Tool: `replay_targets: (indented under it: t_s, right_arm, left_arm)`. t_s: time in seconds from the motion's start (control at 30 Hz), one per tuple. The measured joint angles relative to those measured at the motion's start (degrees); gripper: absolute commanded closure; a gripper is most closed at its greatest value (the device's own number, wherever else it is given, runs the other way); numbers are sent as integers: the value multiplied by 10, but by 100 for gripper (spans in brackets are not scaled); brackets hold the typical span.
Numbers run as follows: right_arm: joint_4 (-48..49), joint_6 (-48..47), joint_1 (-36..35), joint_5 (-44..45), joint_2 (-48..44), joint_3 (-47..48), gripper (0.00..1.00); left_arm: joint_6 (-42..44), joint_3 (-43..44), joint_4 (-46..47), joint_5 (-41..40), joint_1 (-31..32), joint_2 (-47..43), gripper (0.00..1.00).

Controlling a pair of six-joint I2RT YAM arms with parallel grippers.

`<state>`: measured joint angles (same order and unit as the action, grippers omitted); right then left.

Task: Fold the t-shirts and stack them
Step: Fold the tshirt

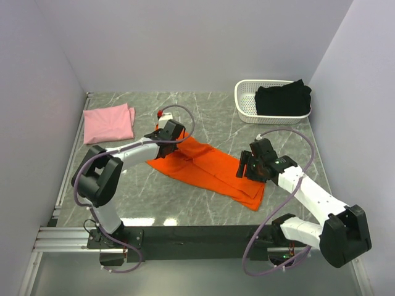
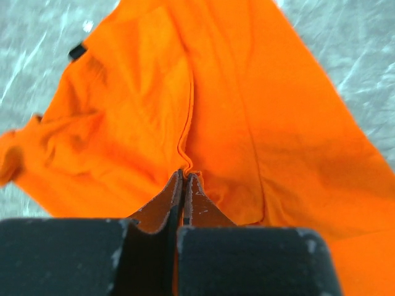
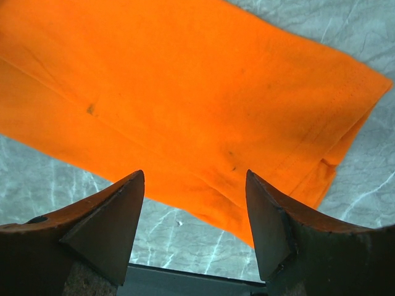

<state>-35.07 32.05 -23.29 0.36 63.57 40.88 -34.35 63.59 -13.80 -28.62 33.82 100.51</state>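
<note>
Done: pink t-shirt, folded, far left. Under way: orange t-shirt mid-table, crease pinched in clamped left gripper; right gripper spread wide over near-right hem. Remaining: black t-shirt in white basket far right, then stacking.

Open room lies between the wide-set jaws of your right gripper, the orange t-shirt spread just ahead of them and bare table beneath. The jaws of your left gripper leave no gap, pinched on a fold of that shirt, cloth spreading ahead.
</note>
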Motion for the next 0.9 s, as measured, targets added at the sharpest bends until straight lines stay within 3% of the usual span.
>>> replay_targets:
  t_s: [0.1, 0.2, 0.3, 0.53, 0.6, 0.9]
  right_arm:
    - [2, -1, -3, 0, 8, -2, 27]
    - [8, -3, -5, 0, 16, -2, 27]
    - [14, -5, -8, 0, 25, -2, 27]
    - [25, -11, -23, 0, 71, -1, 27]
    - [27, -12, -30, 0, 83, 0, 27]
    - [41, -10, -63, 0, 100, 1, 27]
  left_arm:
    - [-18, -26, 3, -11, 2, -12, 98]
    - [-35, -52, 4, -17, 3, -15, 89]
    - [-49, -82, 5, -17, 3, -27, 75]
    - [-62, -105, -11, -17, 5, -86, 29]
    - [-61, -96, -18, -17, 5, -97, 24]
    - [-22, 43, -31, -46, -2, -41, 45]
